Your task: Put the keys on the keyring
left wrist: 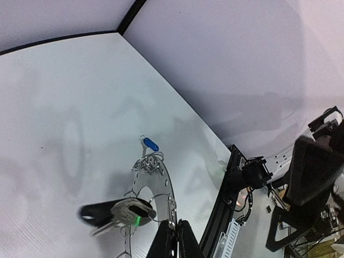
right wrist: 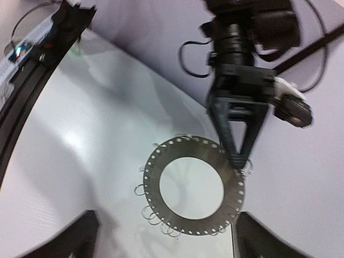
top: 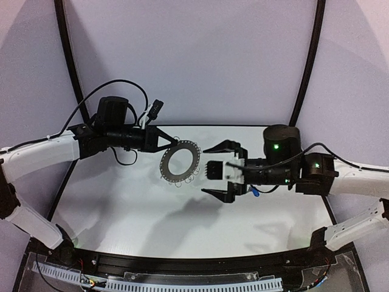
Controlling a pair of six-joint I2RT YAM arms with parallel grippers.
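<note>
Keyring of flat dark grey metal (right wrist: 152, 185) near the bench's (top: 152, 213) far edge
Left pincer (top: 175, 143) clamps its rim; right pincer (top: 204, 171) gapes wide just beside it.

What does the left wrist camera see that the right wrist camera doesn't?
Only the left wrist view shows the blue-tagged key beyond the keyring, and a blurry black-tagged key beside it. Only the right wrist view shows the keyring's flat face with its big hole, and the right gripper open. Both show the keyring, pinched at its rim by the shut left gripper, over the white table.
</note>
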